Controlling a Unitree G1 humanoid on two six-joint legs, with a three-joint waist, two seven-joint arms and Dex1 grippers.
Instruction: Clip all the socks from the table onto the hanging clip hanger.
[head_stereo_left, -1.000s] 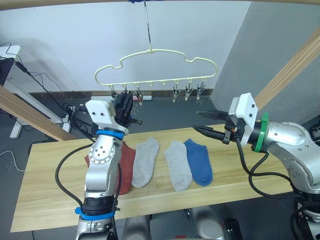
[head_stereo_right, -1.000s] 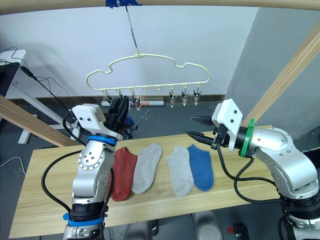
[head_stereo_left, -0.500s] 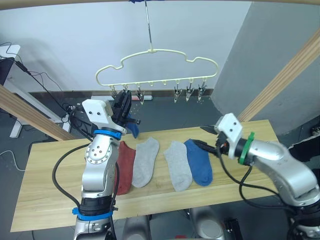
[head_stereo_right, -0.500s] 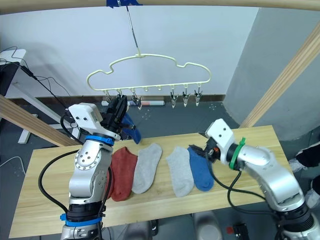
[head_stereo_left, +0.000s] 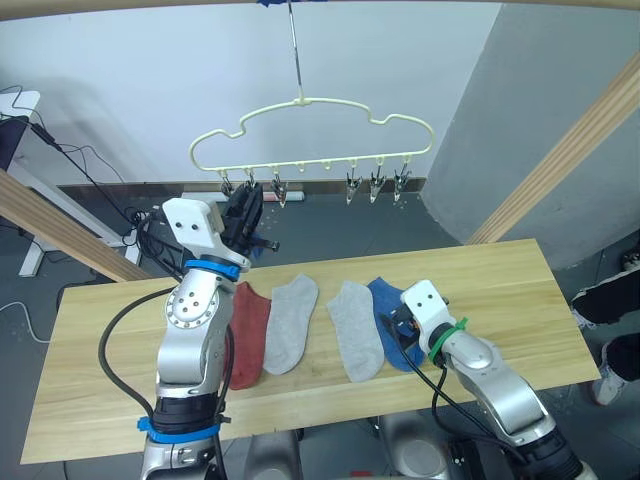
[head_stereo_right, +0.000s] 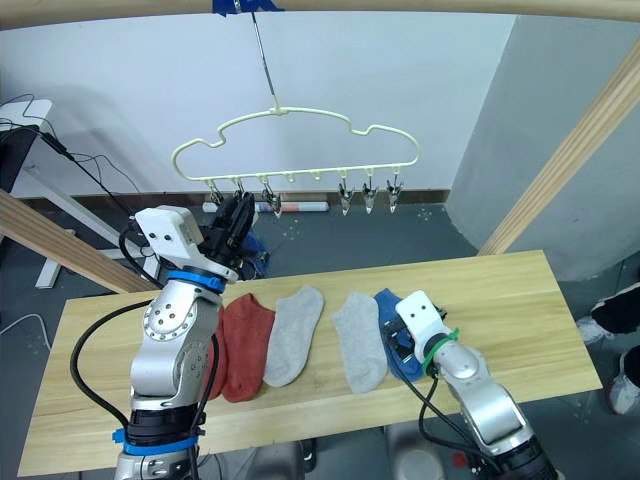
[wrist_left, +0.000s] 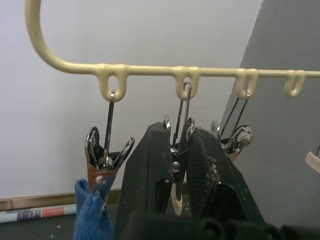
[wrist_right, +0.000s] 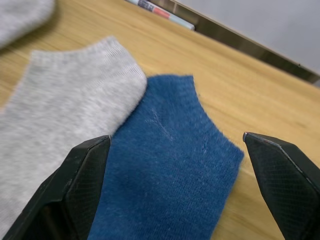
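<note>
While the head views give the overall layout, the left wrist view alone resolves the left tool (wrist_left: 181, 165): its two black fingers sit nearly closed around a metal clip (wrist_left: 179, 150) under the clip hanger (head_stereo_left: 310, 135), and a scrap of blue sock (wrist_left: 90, 212) hangs from the neighbouring clip. The right wrist view shows the right tool (wrist_right: 180, 187) spread wide, holding nothing, one finger on each side of the blue sock (wrist_right: 167, 175) lying on the table (head_stereo_left: 500, 290).

A wooden rail with blue tape (head_stereo_right: 235, 7) carries the hanger hook. Slanted wooden beams (head_stereo_left: 560, 160) flank the scene. The left arm hides part of the rust-red sock (head_stereo_left: 250, 330).

On the table, two light grey socks (head_stereo_left: 290, 320) lie flat between the rust-red and blue ones.
</note>
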